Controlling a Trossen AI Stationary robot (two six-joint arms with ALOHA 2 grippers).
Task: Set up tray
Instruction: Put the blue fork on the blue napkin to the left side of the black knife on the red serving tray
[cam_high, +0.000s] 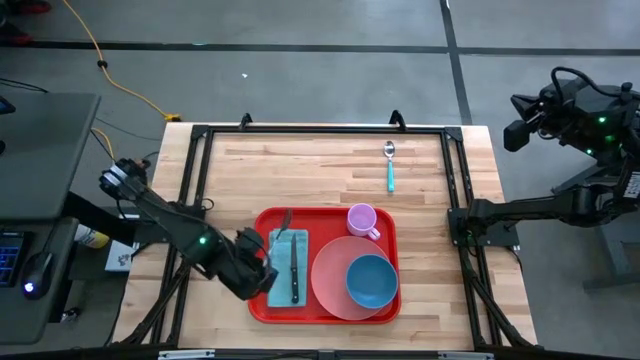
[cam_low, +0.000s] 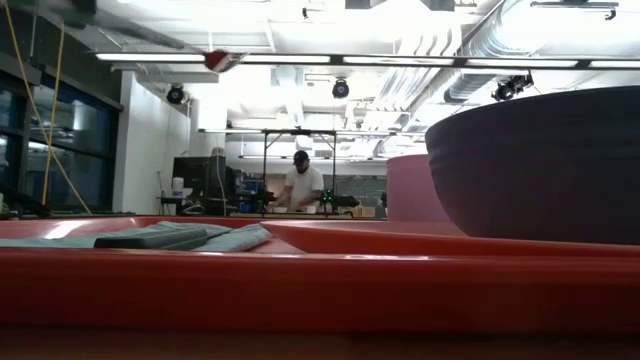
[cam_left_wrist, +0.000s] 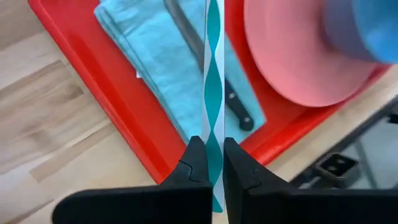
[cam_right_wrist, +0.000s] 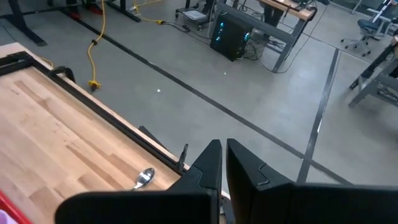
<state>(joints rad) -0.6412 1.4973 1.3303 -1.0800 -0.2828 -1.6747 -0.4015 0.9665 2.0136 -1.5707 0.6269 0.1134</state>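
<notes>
The wooden bench (cam_high: 330, 165) stands on a grey concrete floor (cam_high: 300, 80) crossed by dark lines, with a yellow cable (cam_high: 105, 65) trailing over it. Long ceiling lights (cam_low: 330, 60) and exposed ducts (cam_low: 470, 50) run overhead. A person (cam_low: 301, 185) stands at a far desk (cam_low: 300, 210), with tall windows (cam_low: 40, 140) alongside.

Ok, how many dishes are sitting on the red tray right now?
3: a pink cup in the tray's corner nearest the spoon, a round pink plate on its right half, and a blue bowl standing on that plate. Nothing looks hidden.
</notes>
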